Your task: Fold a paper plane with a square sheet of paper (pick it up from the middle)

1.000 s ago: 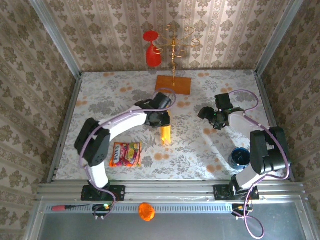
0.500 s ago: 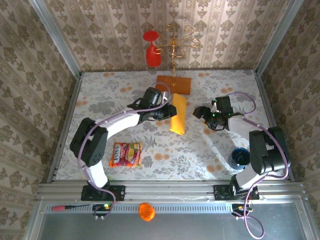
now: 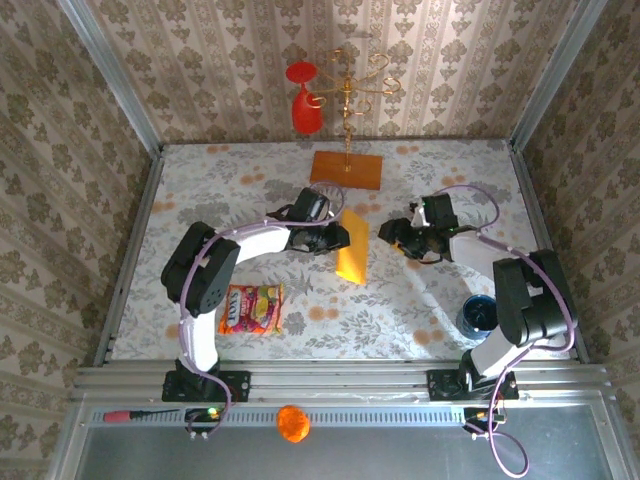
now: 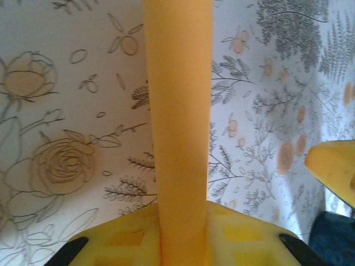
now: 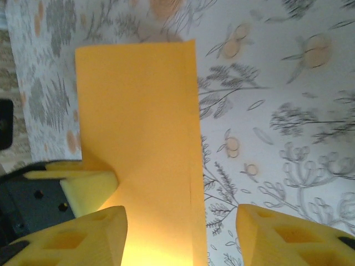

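Showing no fully readable text, brand, number or sign anywhere. Printing on the colourful snack packet (image 3: 252, 307), lying on the flowered table top, appearing as blurred white letters among patches of red, yellow and green, too small for making out in full.

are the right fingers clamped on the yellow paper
No, the right fingers stand wide apart, one clear of the paper edge with patterned table showing between.

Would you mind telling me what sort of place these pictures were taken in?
Probably a lab test cell dressed like a home: damask wallpaper walls, a floral tablecloth, and a left arm and right arm bolted to a metal rail.
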{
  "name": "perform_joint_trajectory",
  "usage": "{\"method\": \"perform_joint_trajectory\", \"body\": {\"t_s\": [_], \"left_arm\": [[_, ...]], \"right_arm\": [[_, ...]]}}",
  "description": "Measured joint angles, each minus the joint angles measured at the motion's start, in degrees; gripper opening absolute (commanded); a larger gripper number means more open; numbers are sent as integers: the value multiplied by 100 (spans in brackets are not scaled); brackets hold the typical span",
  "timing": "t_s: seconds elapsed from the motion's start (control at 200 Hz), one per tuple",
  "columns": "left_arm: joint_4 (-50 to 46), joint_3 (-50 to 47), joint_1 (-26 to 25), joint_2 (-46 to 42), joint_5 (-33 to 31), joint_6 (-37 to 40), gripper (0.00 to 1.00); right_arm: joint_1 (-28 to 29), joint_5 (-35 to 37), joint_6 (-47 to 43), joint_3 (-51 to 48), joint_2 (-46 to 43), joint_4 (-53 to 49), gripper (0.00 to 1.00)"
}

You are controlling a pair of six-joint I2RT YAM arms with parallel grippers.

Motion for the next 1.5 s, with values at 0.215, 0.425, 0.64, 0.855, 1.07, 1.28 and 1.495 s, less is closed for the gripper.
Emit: {"method": "perform_joint_trajectory", "body": {"t_s": [0.215, 0.425, 0.64, 0.855, 1.07, 1.28, 1.495], "left_arm": [[-398, 111, -26, 114, -363, 136, 23], [-826, 361, -116, 345, -671, 275, 23], [-988, 424, -138, 387, -833, 319, 23], [-990, 437, -168, 387, -883, 337, 27], [-1119, 487, -162, 345, -925, 424, 40], [-1270, 245, 33, -42, -935, 542, 48], [-1307, 149, 59, -164, -800, 684, 48]], "right_arm": [[461, 26, -52, 313, 426, -46, 31], [798, 173, -157, 702, 730, -168, 11], [901, 227, -190, 765, 1091, -286, 9], [901, 267, -315, 890, 1429, -566, 10], [905, 387, -413, 986, 1467, -741, 9], [907, 444, -522, 1062, 1502, -859, 9], [916, 459, -581, 1071, 1510, -866, 9]]}}
